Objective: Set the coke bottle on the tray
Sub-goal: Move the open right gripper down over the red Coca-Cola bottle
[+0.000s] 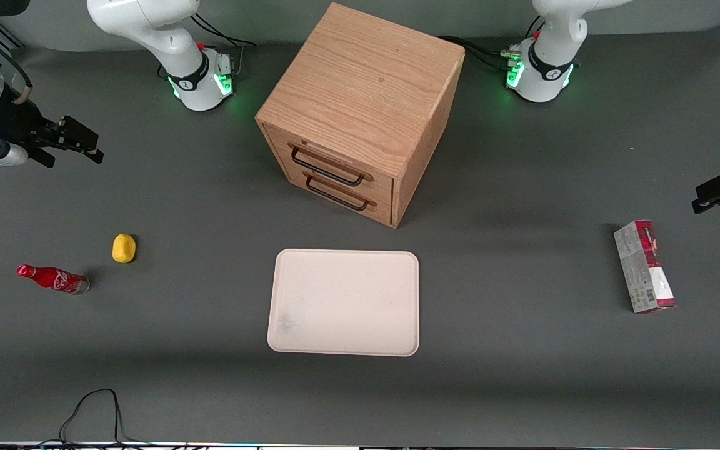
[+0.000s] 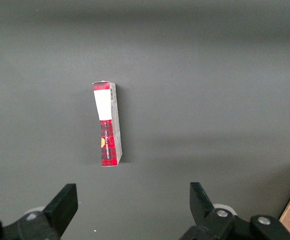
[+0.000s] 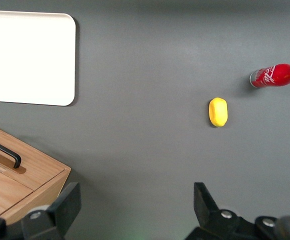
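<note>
The coke bottle [image 1: 54, 279] lies on its side on the dark table toward the working arm's end, red with white script, red cap and silvery base. It also shows in the right wrist view [image 3: 277, 76]. The cream tray [image 1: 344, 302] lies flat at the table's middle, nearer the front camera than the wooden cabinet; its corner shows in the right wrist view [image 3: 30, 57]. My gripper [image 1: 79, 144] hangs open and empty, high above the table at the working arm's end, farther from the front camera than the bottle; it holds nothing in the right wrist view [image 3: 135, 210].
A yellow lemon [image 1: 124, 248] lies beside the bottle, a little farther from the front camera. A wooden drawer cabinet [image 1: 360, 112] with two black handles stands at the middle. A red-and-grey carton [image 1: 644, 267] lies toward the parked arm's end. A black cable [image 1: 94, 412] loops at the front edge.
</note>
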Controlling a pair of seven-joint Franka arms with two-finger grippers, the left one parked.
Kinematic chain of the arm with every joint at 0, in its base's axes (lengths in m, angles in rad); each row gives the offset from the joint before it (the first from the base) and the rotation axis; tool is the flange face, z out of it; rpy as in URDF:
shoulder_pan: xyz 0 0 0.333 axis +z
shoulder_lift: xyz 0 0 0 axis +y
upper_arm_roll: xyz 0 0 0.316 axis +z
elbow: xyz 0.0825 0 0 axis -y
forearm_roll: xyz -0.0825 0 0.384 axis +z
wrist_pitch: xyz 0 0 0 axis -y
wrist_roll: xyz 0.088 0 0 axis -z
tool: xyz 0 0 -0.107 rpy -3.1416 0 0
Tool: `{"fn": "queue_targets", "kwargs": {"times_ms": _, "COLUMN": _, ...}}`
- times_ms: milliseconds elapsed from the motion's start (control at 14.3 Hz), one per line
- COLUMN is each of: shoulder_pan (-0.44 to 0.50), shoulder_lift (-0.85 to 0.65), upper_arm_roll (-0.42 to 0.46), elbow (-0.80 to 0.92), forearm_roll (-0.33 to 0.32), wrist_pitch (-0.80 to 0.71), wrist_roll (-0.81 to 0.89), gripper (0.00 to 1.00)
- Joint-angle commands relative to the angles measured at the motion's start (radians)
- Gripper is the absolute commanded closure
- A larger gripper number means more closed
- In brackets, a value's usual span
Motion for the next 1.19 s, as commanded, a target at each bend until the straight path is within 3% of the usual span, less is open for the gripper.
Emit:
{"fn": "queue_targets", "kwargs": {"times_ms": 0, "shoulder_pan": -0.001, "shoulder_lift": 0.017, "upper_arm_roll": 0.013, "elbow": 0.038, "forearm_roll": -0.021, "wrist_pitch": -0.033, "wrist_roll": 0.029, "gripper": 0.0}}
{"fn": "queue_targets", "kwargs": {"times_ms": 280, "shoulder_pan": -0.005, "shoulder_lift": 0.061, "upper_arm_roll": -0.046, "elbow": 0.1, "forearm_roll": -0.022, "wrist_pitch": -0.043, "wrist_roll": -0.024, "gripper": 0.0}}
{"fn": "queue_targets", "kwargs": {"times_ms": 490, "shoulder_pan": -0.005, "shoulder_lift": 0.196, "upper_arm_roll": -0.231, "elbow": 0.159, "forearm_roll": -0.016, "wrist_pitch": -0.011, "wrist_roll": -0.342, "gripper": 0.0}}
{"fn": "queue_targets", "kwargs": {"times_ms": 770, "shoulder_pan": -0.011, "shoulder_lift": 0.409, "upper_arm_roll": -0.397, "elbow": 0.174, "forearm_roll": 0.002, "wrist_pitch": 0.216, "wrist_roll": -0.622, "gripper": 0.0}}
{"fn": "queue_targets", "kwargs": {"times_ms": 1120, "shoulder_pan": -0.027, "shoulder_lift": 0.667, "upper_arm_roll": -0.516, "elbow": 0.173, "forearm_roll": 0.33, "wrist_pitch": 0.384, "wrist_roll": -0.898, "gripper": 0.0}}
